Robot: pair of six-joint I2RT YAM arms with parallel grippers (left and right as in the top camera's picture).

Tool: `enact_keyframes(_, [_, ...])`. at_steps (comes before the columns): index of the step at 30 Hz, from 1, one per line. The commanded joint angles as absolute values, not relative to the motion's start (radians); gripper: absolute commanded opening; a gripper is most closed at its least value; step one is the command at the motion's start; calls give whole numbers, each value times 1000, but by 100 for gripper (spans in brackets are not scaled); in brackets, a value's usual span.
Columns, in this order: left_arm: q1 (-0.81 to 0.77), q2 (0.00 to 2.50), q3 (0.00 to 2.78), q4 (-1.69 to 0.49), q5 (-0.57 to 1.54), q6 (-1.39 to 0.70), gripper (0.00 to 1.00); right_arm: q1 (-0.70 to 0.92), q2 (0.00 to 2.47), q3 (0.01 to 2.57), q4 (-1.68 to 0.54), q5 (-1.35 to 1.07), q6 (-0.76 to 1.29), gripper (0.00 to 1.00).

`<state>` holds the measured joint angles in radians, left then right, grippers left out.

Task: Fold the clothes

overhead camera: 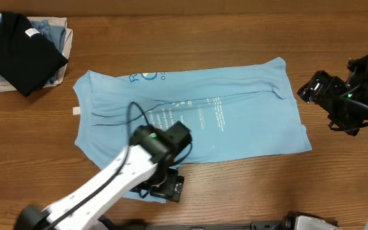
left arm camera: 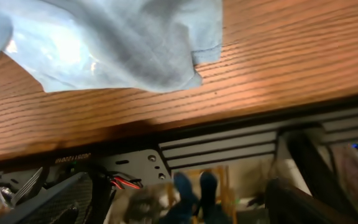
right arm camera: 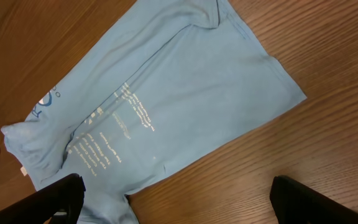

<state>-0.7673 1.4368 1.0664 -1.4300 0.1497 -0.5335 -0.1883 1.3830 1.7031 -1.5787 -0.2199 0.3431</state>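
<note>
The light sky-blue t-shirt [overhead camera: 235, 115] lies spread flat on the wooden table, with white lettering across its middle. My left gripper [overhead camera: 165, 185] hangs over the shirt's front left corner near the table's front edge. Its fingers [left arm camera: 169, 194] are wide apart with nothing between them, and the shirt's corner [left arm camera: 117, 43] lies just beyond. My right gripper [overhead camera: 308, 89] is raised off the shirt's right edge, open and empty. Its wrist view shows most of the shirt [right arm camera: 166, 93] below the spread fingers [right arm camera: 173, 199].
A black folded shirt [overhead camera: 18, 48] lies on denim-blue and white folded garments [overhead camera: 55, 30] at the back left corner. The table's front edge [left arm camera: 229, 118] runs just below the left gripper, with a metal frame and cables beneath.
</note>
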Motion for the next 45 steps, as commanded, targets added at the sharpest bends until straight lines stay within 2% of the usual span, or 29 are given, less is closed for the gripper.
enact_keyframes(1, [-788, 1540, 1053, -1423, 88, -611, 91, -188, 1369, 1702, -1573, -208, 340, 100])
enact_keyframes(11, [-786, 1754, 1053, -1351, 42, -603, 85, -188, 1369, 1702, -1576, -156, 340, 100])
enact_keyframes(18, [-786, 1769, 1033, -1300, 41, -580, 82, -188, 1369, 1702, -1576, -156, 340, 100])
enact_keyframes(25, [-783, 1769, 910, -1193, 54, -572, 72, -188, 1369, 1702, -1576, -157, 340, 100])
enact_keyframes(32, [-783, 1769, 879, -1157, 50, -570, 69, -188, 1369, 1702, -1575, -157, 340, 100])
enact_keyframes(41, [-783, 1769, 880, -1135, 41, -557, 47, -188, 1369, 1702, -1574, -157, 340, 100])
enact_keyframes(42, [-783, 1769, 880, -1135, 40, -556, 41, -188, 1369, 1702, -1572, -157, 340, 100])
enact_keyframes(44, [-783, 1769, 881, -1137, 41, -557, 20, -188, 1369, 1702, -1571, -157, 340, 100])
enact_keyframes(45, [-783, 1769, 883, -1142, 41, -557, 13, -188, 1369, 1702, -1571, -157, 340, 100])
